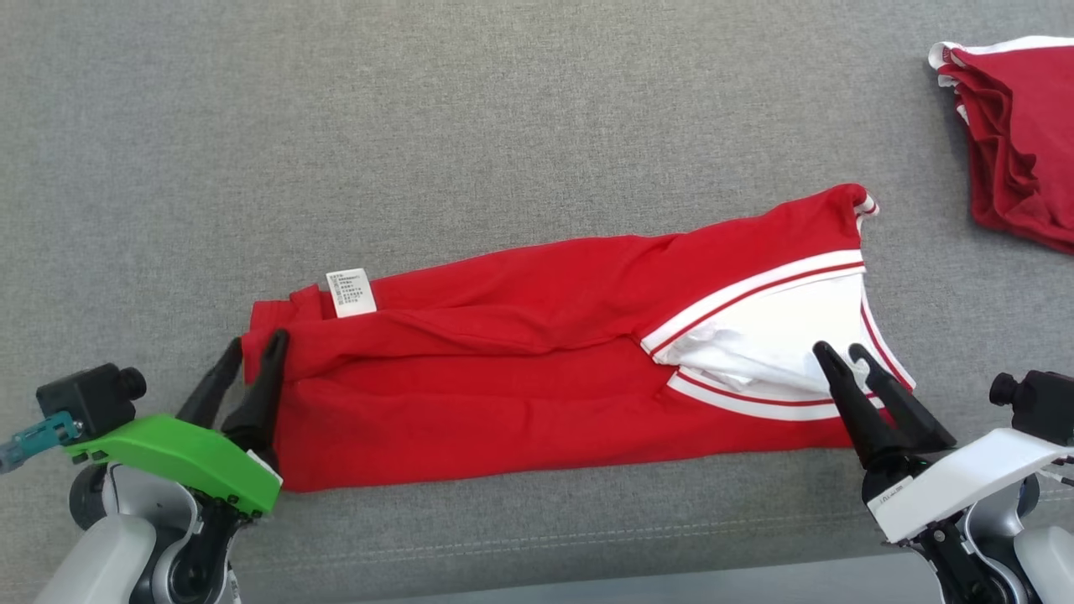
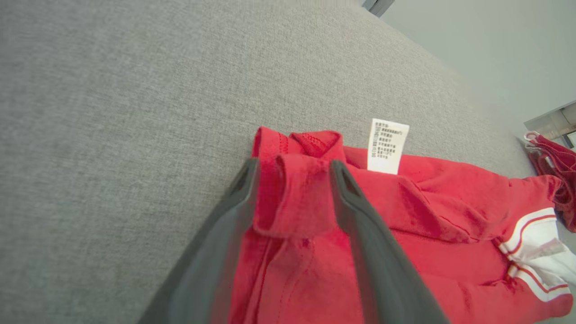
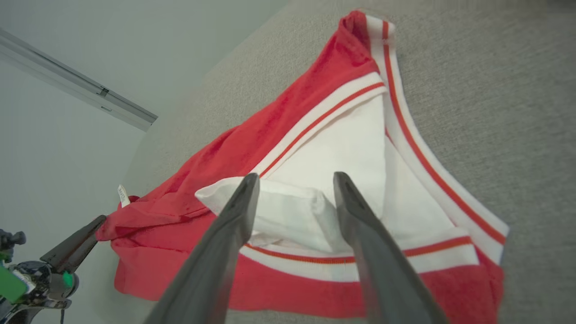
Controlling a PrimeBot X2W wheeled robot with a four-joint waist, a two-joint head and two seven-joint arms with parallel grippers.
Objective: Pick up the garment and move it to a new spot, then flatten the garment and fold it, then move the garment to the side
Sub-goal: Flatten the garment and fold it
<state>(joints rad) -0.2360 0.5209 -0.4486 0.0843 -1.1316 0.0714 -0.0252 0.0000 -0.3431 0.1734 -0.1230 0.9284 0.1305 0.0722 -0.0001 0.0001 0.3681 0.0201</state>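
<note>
A red garment [image 1: 520, 377] with white, red-striped trim lies folded into a long band on the grey fabric surface [image 1: 503, 126]. A white care label [image 1: 351, 292] sticks up near its left end. My left gripper [image 1: 252, 348] stands open at that left end. In the left wrist view its two fingers straddle a raised fold of the red garment [image 2: 297, 202] just below the label [image 2: 388, 145]. My right gripper [image 1: 839, 348] is open over the white inner panel at the right end. A bunched white fold [image 3: 292, 211] sits between its fingers [image 3: 225, 234].
A second, darker red garment [image 1: 1019, 134] with white trim lies folded in a stack at the far right corner. The grey surface's front edge [image 1: 671, 575] runs along the bottom of the head view. Bare grey fabric stretches across the back and left.
</note>
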